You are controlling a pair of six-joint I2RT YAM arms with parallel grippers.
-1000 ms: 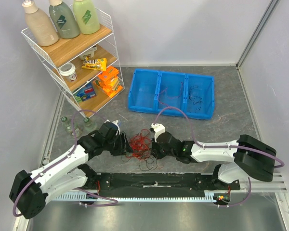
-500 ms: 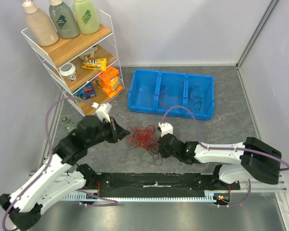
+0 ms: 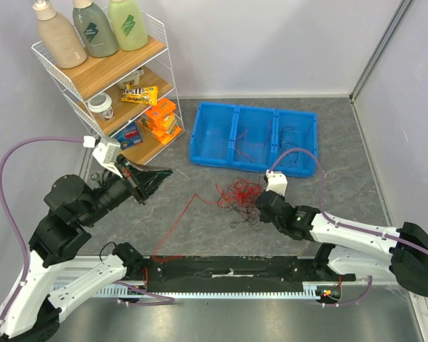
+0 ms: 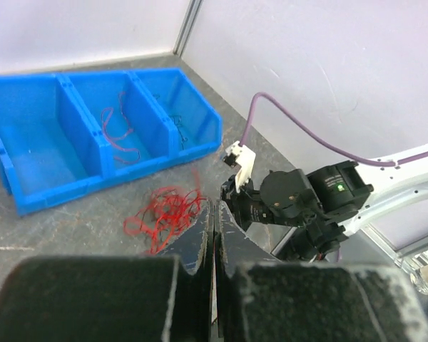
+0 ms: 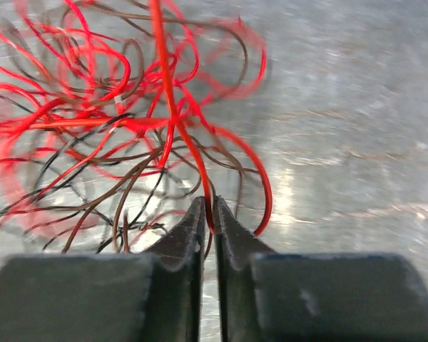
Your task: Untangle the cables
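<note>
While pinching a red strand of the cables in the right pincer, sits low over the worktop. Holds left pincer aloft, jaws together, contents unclear. Has them heaped near the blue bin.

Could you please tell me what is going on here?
Two robot arms are untangling a clump of red and black cables on the table, in front of a blue bin. The right claw is shut on a red strand at the clump's edge. The left claw is shut and raised away to the side; whether it holds a wire is unclear.
</note>
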